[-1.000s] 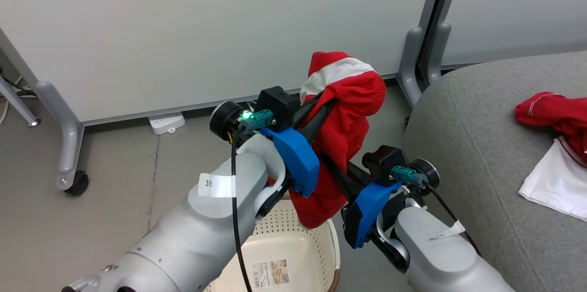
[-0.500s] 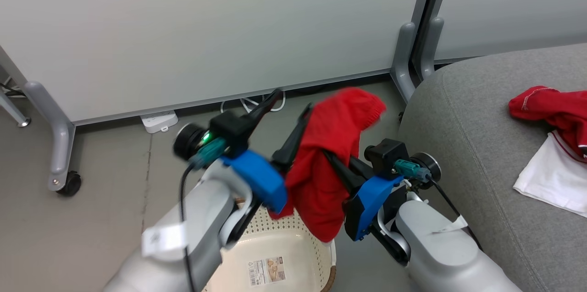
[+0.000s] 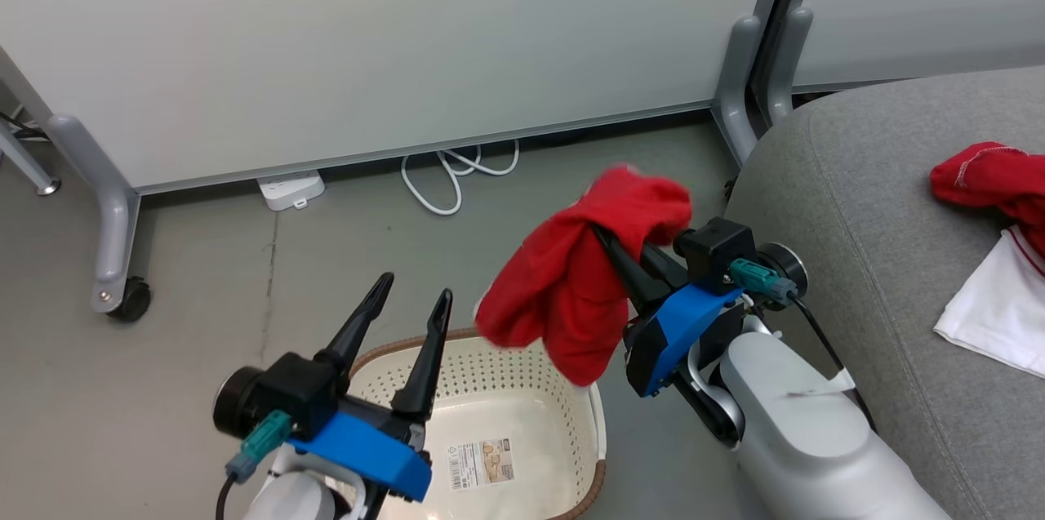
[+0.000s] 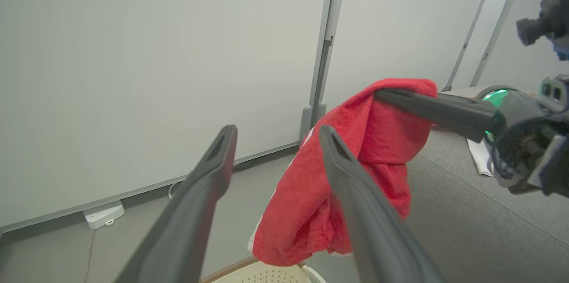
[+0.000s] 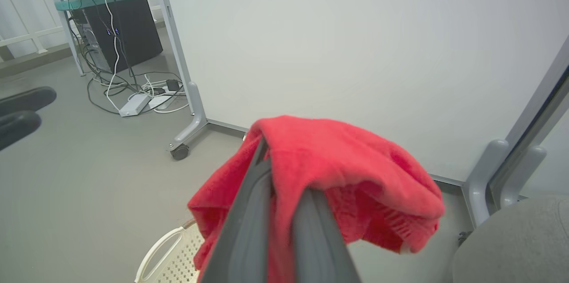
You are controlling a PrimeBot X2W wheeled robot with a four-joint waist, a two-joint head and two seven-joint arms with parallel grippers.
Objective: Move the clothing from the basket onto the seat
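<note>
A red piece of clothing (image 3: 571,291) hangs in the air from my right gripper (image 3: 608,238), which is shut on it above the basket's right edge, beside the seat (image 3: 849,202). The cloth drapes over the fingertips. In the right wrist view the clothing (image 5: 346,163) covers my shut right gripper (image 5: 284,172). My left gripper (image 3: 414,289) stands open and empty over the cream basket (image 3: 539,389), left of the cloth. The left wrist view shows that open gripper (image 4: 275,134) with the clothing (image 4: 355,176) just behind its right finger. More red and white clothing (image 3: 992,177) lies on the grey seat.
White partition panels on grey wheeled feet (image 3: 114,226) stand behind. A power strip (image 3: 290,189) and a white cable (image 3: 457,169) lie on the floor by them. A dark computer tower (image 5: 120,29) with cables stands further off. A paper label (image 3: 482,463) lies inside the basket.
My left gripper let go of the red clothing, opened, and dropped down and left to over the basket. The clothing now hangs from the right gripper alone.
</note>
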